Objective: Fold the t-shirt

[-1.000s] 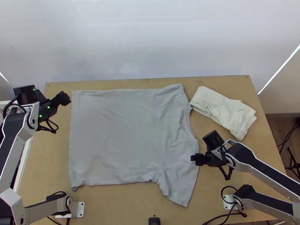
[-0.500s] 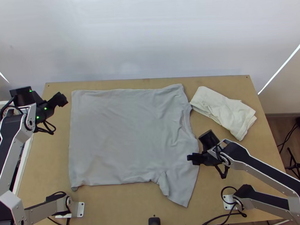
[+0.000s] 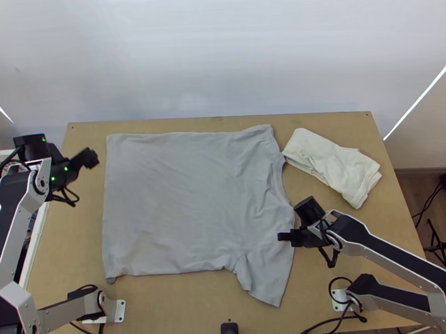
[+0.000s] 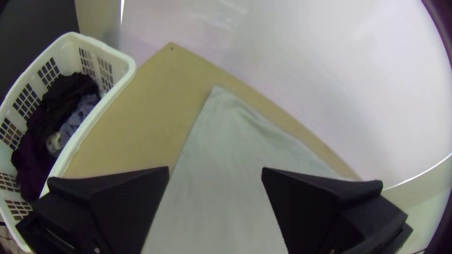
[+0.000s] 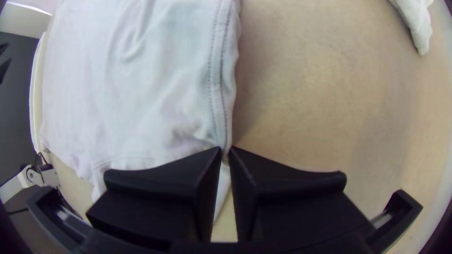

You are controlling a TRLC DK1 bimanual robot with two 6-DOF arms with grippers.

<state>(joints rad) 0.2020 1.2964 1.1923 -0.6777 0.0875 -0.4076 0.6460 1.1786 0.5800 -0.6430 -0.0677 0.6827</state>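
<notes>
I have the wide black fingers of my right gripper [image 3: 282,236] nearly together at the stitched edge of the light-grey fabric t-shirt [image 3: 186,198], whether pinching it I can't tell, my left gripper's [image 3: 94,156] parted, the shirt spread across the light wooden table [image 3: 187,304].

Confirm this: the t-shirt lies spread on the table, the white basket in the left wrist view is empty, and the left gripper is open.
Not quite. The left wrist view shows dark clothes in the white basket. The t-shirt does lie spread, and the left gripper is open.
</notes>
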